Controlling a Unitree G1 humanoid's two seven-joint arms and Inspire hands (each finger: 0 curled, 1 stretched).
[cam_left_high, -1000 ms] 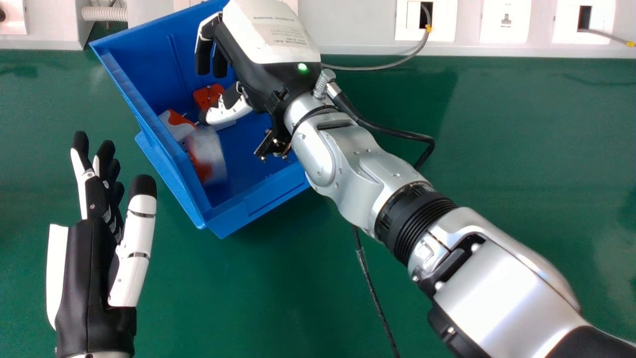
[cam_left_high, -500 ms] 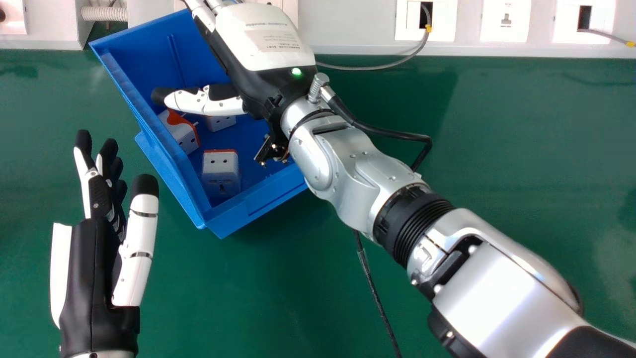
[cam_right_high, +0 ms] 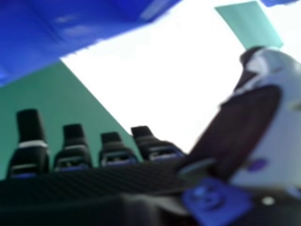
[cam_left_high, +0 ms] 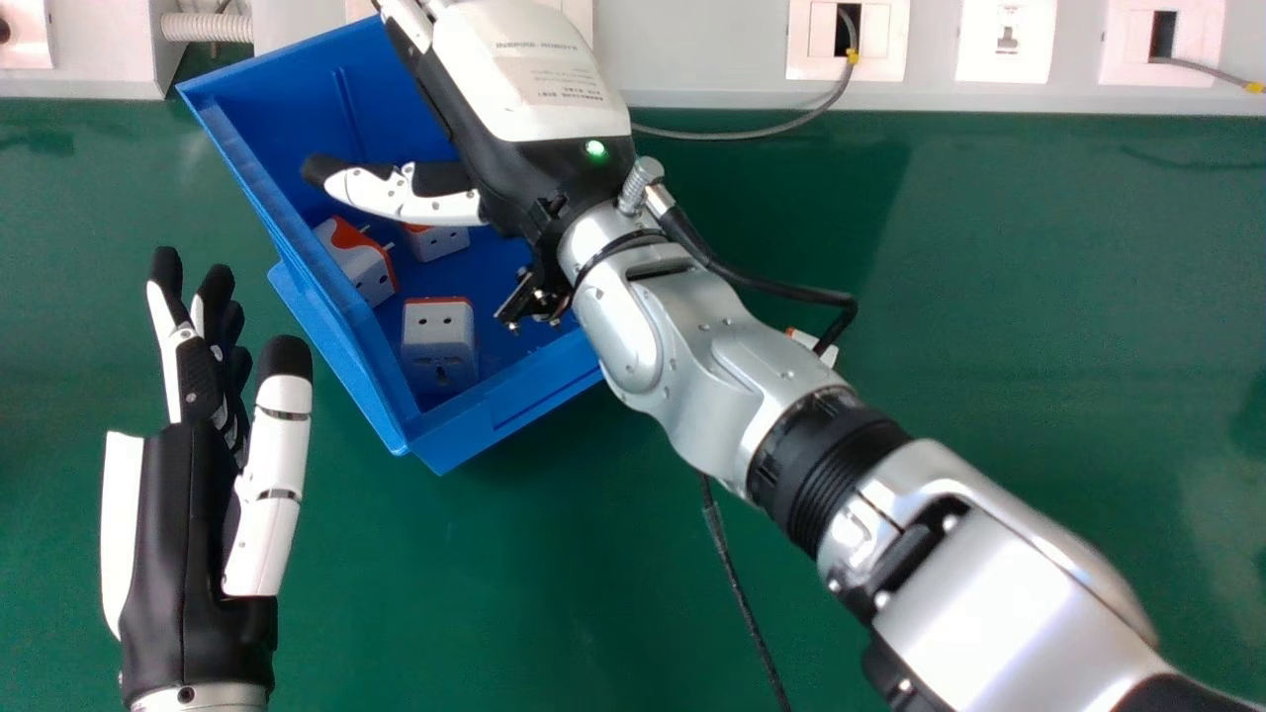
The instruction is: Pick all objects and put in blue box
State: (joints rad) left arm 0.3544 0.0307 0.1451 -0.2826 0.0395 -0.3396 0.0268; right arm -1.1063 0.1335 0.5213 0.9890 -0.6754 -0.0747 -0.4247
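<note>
Over the blue box (cam_left_high: 237, 148) in the head view is my right hand (cam_left_high: 534, 129), its thumb stretched out and nothing held. In the right hand view, my right hand (cam_right_high: 256, 122) has its thumb and straight fingers spread apart. Inside the box lie white and orange adapters: one (cam_left_high: 440, 341) near the front corner, another (cam_left_high: 358, 262) by the left wall, a third (cam_left_high: 437, 242) partly under the thumb. A further white and orange object (cam_left_high: 819, 346) rests on the table, mostly hidden behind my right forearm. My left hand (cam_left_high: 203, 475) is at the left, fingers straight.
The green table (cam_left_high: 1039, 346) reaches back to a pale panel (cam_left_high: 707, 59) with sockets. A grey cable (cam_left_high: 752, 133) runs along its base, and a black cable (cam_left_high: 737, 583) crosses the table below my right forearm.
The right hand's fingers and thumb have spread, and a falling adapter has come to rest in the box. The right forearm has shifted slightly, uncovering part of the object behind it.
</note>
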